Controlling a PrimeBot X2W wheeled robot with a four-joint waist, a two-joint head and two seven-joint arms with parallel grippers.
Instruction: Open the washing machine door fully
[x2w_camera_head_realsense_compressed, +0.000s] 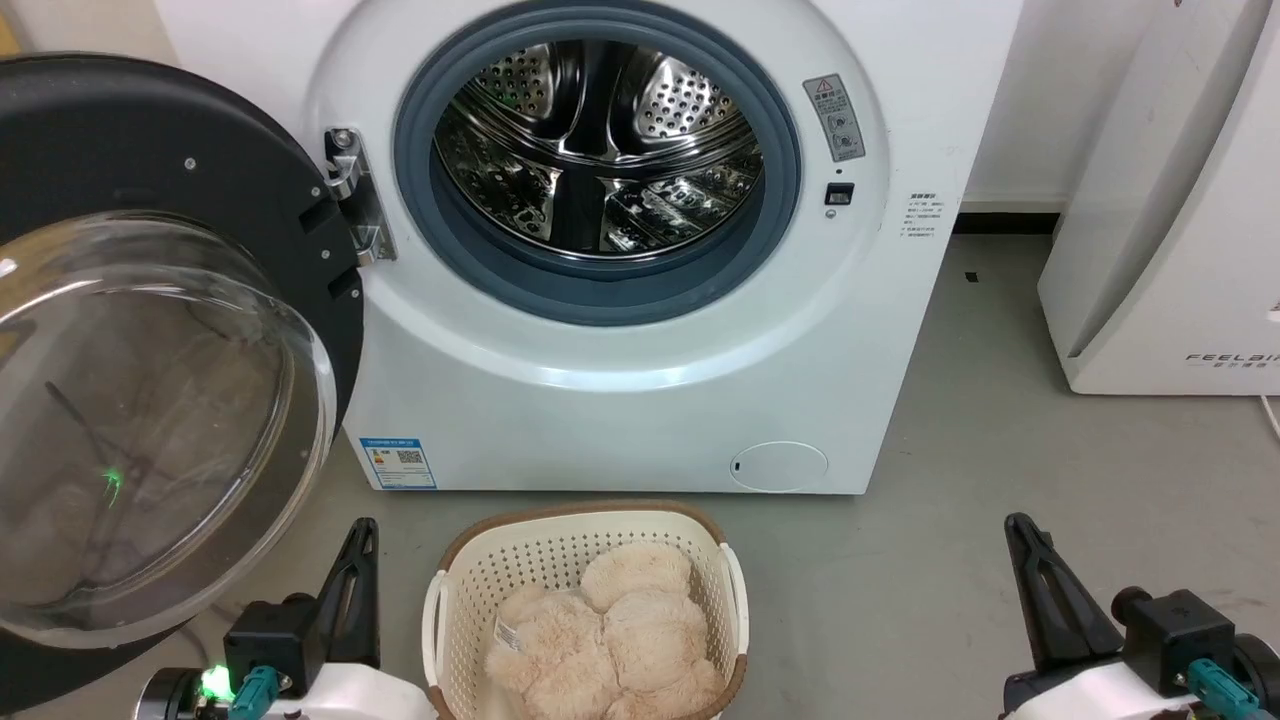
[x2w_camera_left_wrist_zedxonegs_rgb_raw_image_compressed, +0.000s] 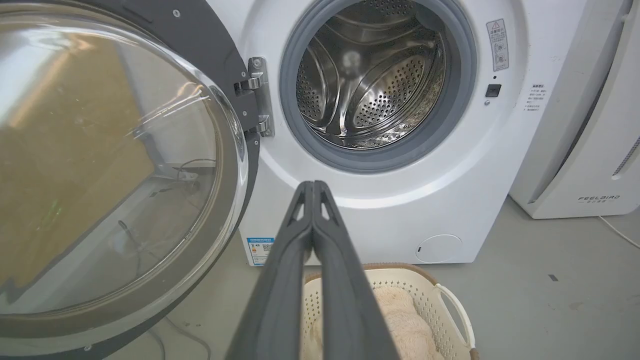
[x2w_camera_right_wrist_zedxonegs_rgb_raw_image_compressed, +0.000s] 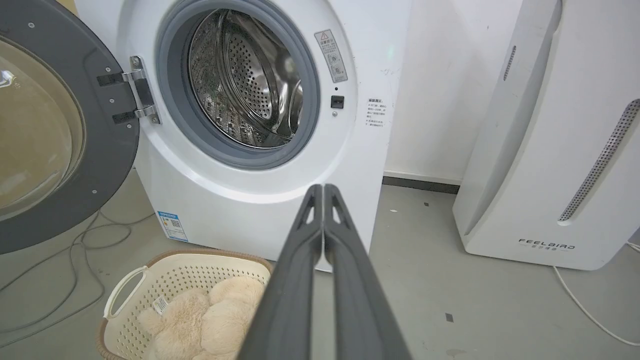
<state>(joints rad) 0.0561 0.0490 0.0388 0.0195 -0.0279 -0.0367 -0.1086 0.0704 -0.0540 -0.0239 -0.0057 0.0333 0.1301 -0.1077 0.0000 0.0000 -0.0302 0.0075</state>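
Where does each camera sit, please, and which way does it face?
Head view: up high, facing forward and down at the washer and its open door; left fingers and right fingers rise at the bottom corners.
Left wrist view: on the left arm, low, facing the drum along the shut left fingers.
Right wrist view: on the right arm, facing the washer at an angle, along the shut right fingers.
Shared: all three show the basket before the washer.

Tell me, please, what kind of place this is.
Probably a laundry corner, in a home or a test room. A white front-loading washing machine stands with its door swung open, a basket holding a plush toy sits on the floor, and a white appliance stands beside it.
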